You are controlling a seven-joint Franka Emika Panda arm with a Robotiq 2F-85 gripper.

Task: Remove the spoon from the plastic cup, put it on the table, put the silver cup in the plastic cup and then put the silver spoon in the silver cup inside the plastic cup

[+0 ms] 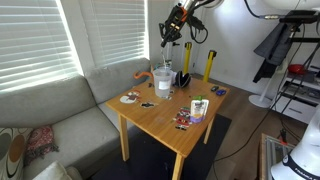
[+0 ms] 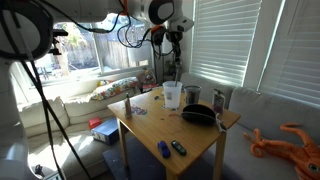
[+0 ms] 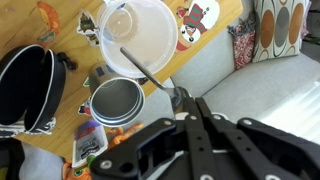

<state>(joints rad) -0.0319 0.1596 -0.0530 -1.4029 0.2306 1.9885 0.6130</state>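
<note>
As the pincer clamps the thin silver spoon above the translucent plastic cup, removal looks half-done. Next, lay it on bare bench.

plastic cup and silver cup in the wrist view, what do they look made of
The plastic cup looks like whitish translucent plastic: milky walls, dull sheen. The silver cup seems to be metal, dark grey and shiny, with a bright rim.
</note>
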